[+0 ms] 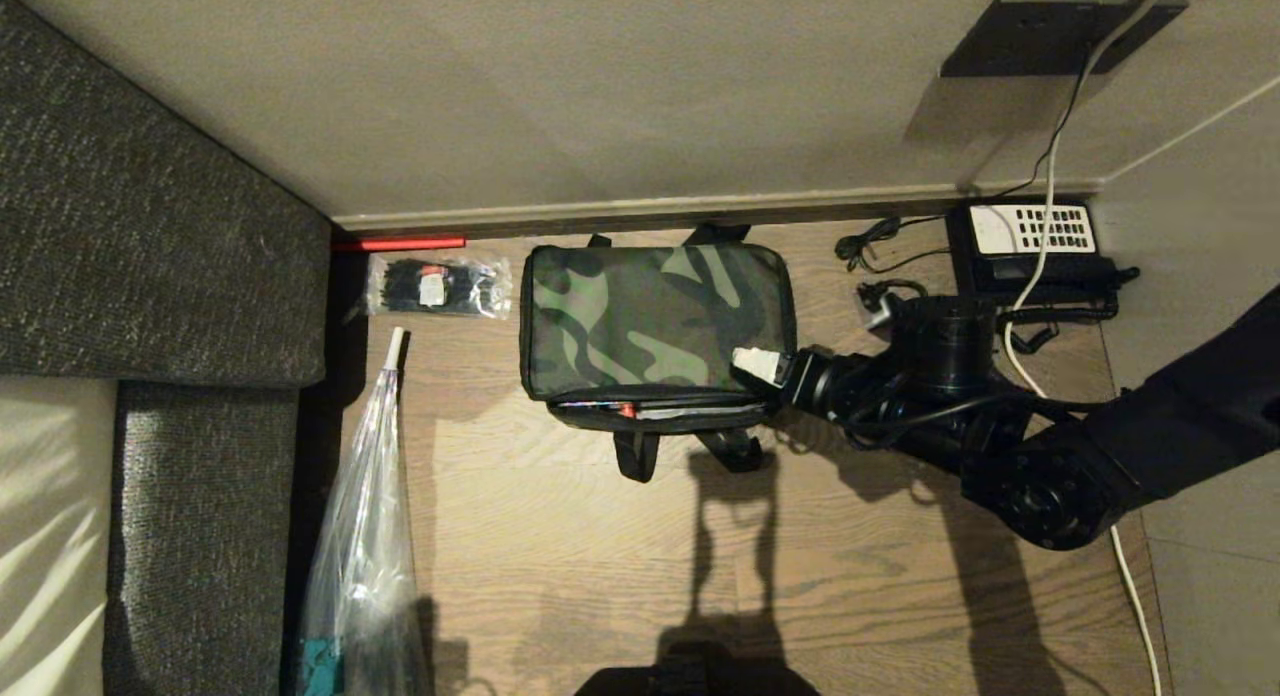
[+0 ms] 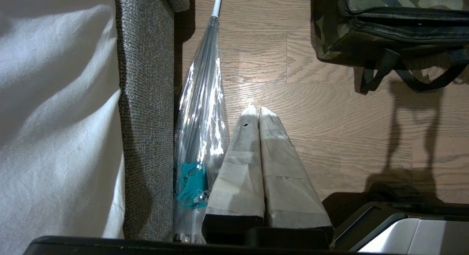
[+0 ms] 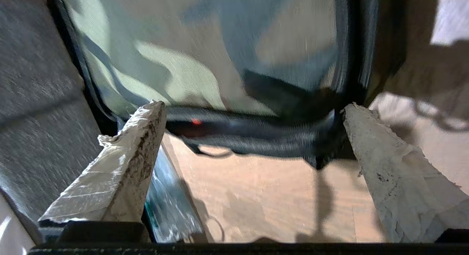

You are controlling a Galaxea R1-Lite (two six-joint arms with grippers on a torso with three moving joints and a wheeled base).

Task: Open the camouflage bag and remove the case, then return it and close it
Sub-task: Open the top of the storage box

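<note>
We see the boxy green-and-black camouflage fabric bag (image 1: 655,321) on the wooden floor against the wall, lid nearly down. Our right gripper (image 1: 768,368), fingers spread wide, sits at its near right corner; zipping shut likely comes next. Our left gripper (image 2: 258,114), fingers together, hangs parked.

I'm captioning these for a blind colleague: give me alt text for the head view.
A camouflage bag lies on a wooden floor against the wall, its lid slightly ajar. The right gripper is at its right corner, fingers open. A black telephone sits to the right, a clear umbrella left.
</note>
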